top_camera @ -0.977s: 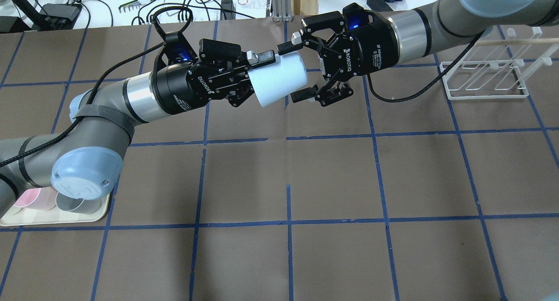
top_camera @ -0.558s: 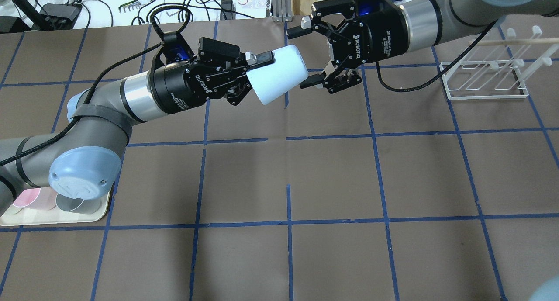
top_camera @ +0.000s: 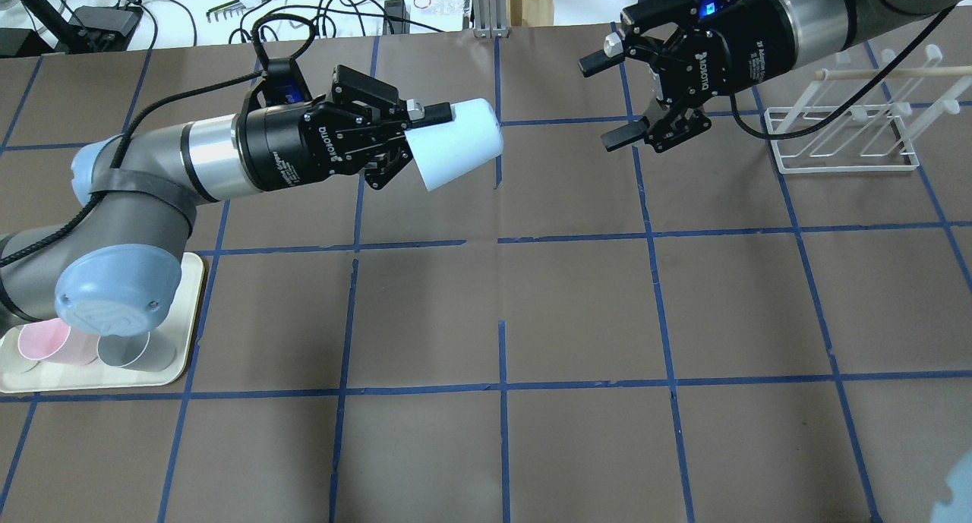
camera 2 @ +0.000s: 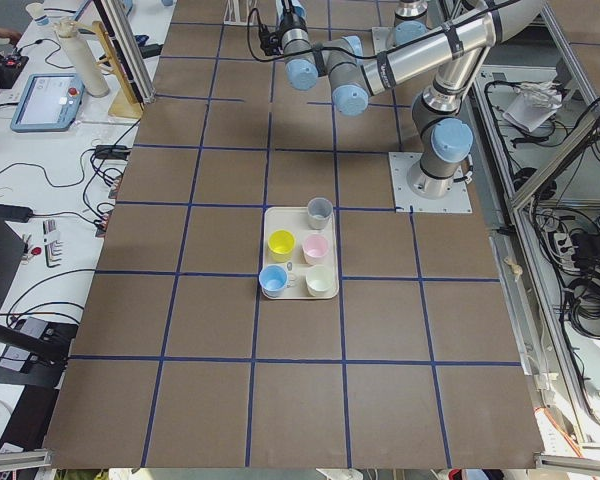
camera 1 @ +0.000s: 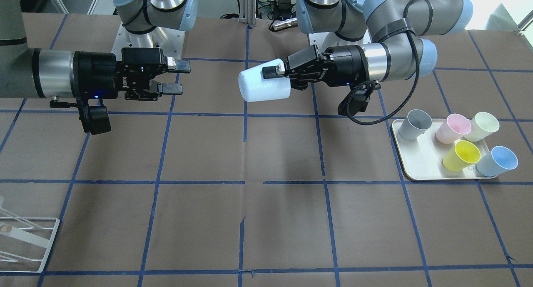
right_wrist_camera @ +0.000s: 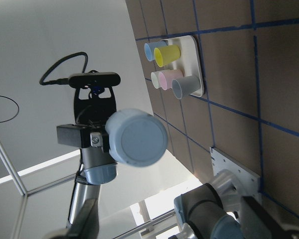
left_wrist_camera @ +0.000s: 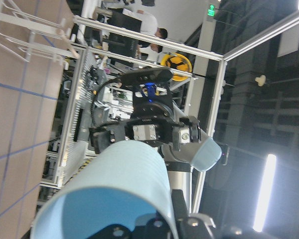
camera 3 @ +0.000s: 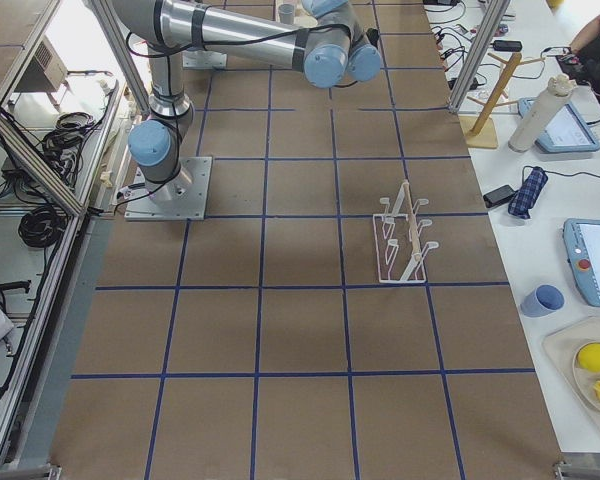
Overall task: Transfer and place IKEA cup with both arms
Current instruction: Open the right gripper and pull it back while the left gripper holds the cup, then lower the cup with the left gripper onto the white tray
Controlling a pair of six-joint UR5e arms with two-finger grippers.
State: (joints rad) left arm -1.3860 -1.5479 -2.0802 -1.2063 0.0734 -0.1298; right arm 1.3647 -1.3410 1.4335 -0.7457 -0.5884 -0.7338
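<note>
Nearest, in the lower left of the overhead view, a cream tray [top_camera: 194, 310] is seen on the bench [top_camera: 577, 310], half covered by the elbow of the left arm [top_camera: 152, 166]. A pink cup [top_camera: 34, 341] and a grey cup [top_camera: 125, 352] are glimpsed on it (a yellow cup [camera 1: 462, 155], a cream cup [camera 1: 483, 126] and a blue cup [camera 1: 497, 160] are shown with them in the front-facing view).

Further up, just left of centre, the IKEA cup [top_camera: 459, 143] is held off the bench by the left pincer [top_camera: 421, 140]. It is clamped at the rim and laid on its side, its base turned toward the frame's right. In the upper right the right pincer [top_camera: 604, 102] is caught spread wide, aimed back at the cup and well apart from it. The cup's round base is shown square-on in the right wrist view.

Beyond that, at the right edge, a white wire rack [top_camera: 843, 140] is stood on the bench. Past the far edge, a white worktop [top_camera: 190, 7] strewn with cables [top_camera: 349, 7] is made out.
</note>
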